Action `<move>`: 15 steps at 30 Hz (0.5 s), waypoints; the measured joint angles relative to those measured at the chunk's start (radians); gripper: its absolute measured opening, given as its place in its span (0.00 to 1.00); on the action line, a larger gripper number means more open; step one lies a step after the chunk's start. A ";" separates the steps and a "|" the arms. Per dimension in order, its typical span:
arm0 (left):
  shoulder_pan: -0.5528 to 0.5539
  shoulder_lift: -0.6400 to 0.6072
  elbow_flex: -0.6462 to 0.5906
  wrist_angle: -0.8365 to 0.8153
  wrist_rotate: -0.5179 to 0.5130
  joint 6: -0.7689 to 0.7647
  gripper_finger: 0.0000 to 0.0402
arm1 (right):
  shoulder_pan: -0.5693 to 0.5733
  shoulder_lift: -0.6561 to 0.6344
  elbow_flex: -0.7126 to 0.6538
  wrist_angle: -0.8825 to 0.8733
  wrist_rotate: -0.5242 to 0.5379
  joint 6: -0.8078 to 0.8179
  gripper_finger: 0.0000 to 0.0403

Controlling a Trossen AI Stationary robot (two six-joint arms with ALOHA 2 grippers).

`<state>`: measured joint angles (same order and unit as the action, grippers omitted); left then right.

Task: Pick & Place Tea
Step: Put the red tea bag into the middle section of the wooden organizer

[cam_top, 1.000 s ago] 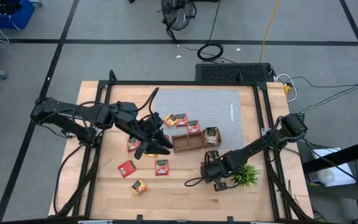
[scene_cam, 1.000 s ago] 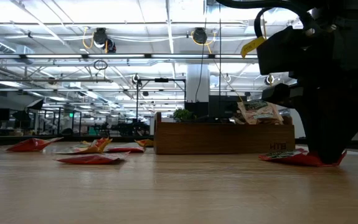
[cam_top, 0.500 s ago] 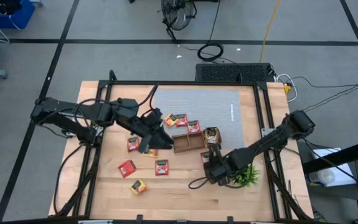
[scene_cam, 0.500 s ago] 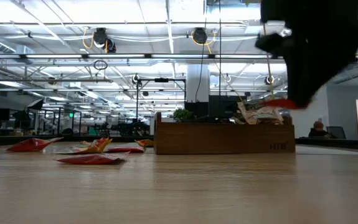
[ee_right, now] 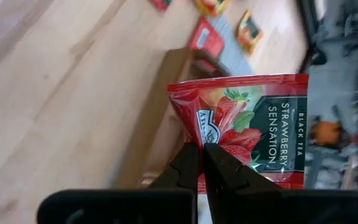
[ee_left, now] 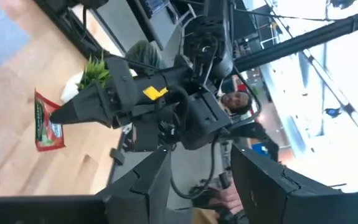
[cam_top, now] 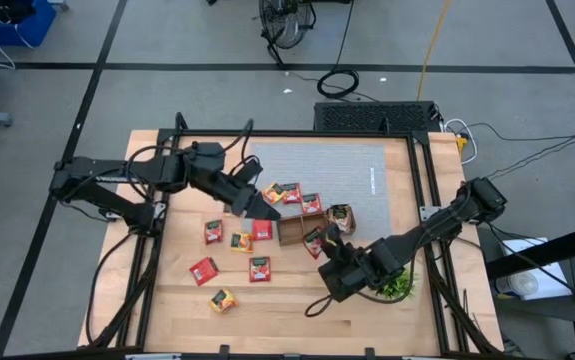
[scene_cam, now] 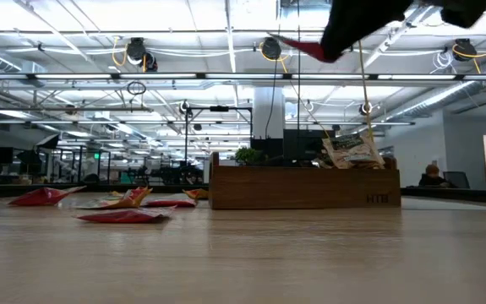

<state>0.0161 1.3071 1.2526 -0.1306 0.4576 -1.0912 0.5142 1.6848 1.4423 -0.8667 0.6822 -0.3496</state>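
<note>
Overhead, right end effector (cam_top: 319, 243) pinched on a red tea sachet (cam_top: 313, 241) above the wooden tray (cam_top: 292, 231) (green plant (cam_top: 395, 284) close by).

Sachets (cam_top: 231, 240) lie left of the tray (cam_top: 292, 231) (plant (cam_top: 395, 284) to its right) on the table (cam_top: 287, 300).

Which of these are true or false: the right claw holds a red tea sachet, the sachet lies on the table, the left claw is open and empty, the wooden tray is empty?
1. The right claw holds a red tea sachet. True.
2. That sachet lies on the table. False: it hangs lifted above the wooden tray.
3. The left claw is open and empty. True.
4. The tray is empty. False: a pale sachet sits in one end.
</note>
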 joint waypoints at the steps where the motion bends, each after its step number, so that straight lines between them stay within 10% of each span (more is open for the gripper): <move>1: 0.007 0.000 0.000 0.000 0.010 -0.020 0.42 | -0.007 -0.001 0.008 0.003 0.002 -0.027 0.00; 15: 0.089 0.000 0.000 -0.114 0.041 -0.120 0.42 | -0.063 -0.001 0.192 0.104 0.052 -0.296 0.00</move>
<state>0.1048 1.3071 1.2526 -0.2444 0.4990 -1.2109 0.4511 1.6836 1.6348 -0.7629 0.7345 -0.6460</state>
